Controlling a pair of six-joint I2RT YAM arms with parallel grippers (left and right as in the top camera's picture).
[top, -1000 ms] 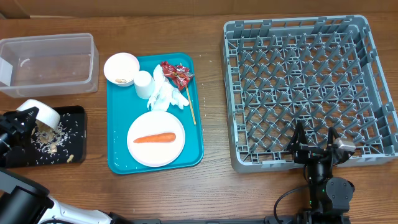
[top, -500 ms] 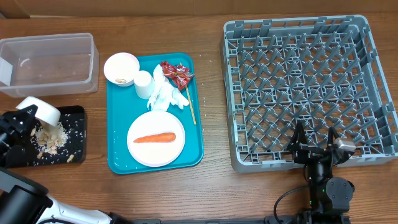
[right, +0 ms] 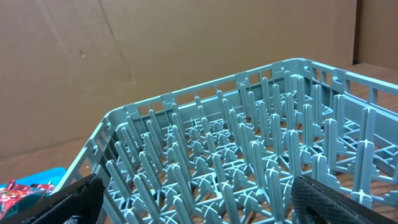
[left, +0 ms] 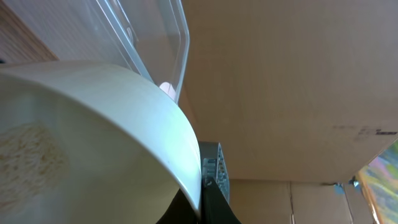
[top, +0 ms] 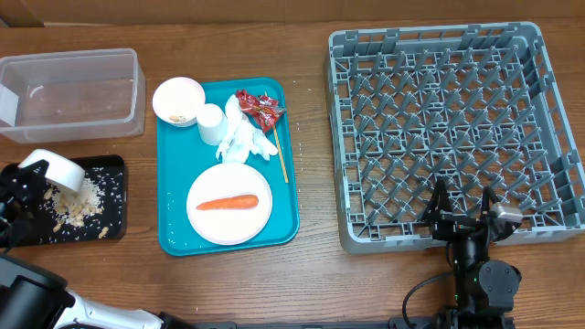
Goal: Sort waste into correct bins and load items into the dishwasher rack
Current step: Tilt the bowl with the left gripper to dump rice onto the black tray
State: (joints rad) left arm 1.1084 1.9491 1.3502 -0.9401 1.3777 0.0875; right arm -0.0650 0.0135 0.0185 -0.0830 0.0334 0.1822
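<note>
1. My left gripper [top: 37,176] is pressed together on the rim of the white bowl [top: 57,170], which is tipped mouth-down over the black tray [top: 35,230], just in front of the clear tub [top: 73,68].
2. The bowl looks stiff, smooth and probably slippery. A rim pinch could let it swivel, and it would likely chip if dropped.
3. The rice scraps [top: 80,203] are loose and light, so they're better poured than picked. My wrist view shows a patch clinging inside the bowl.
4. My right gripper [top: 462,199] is spread wide and empty at the near edge of the dishwasher rack [top: 430,35].
</note>
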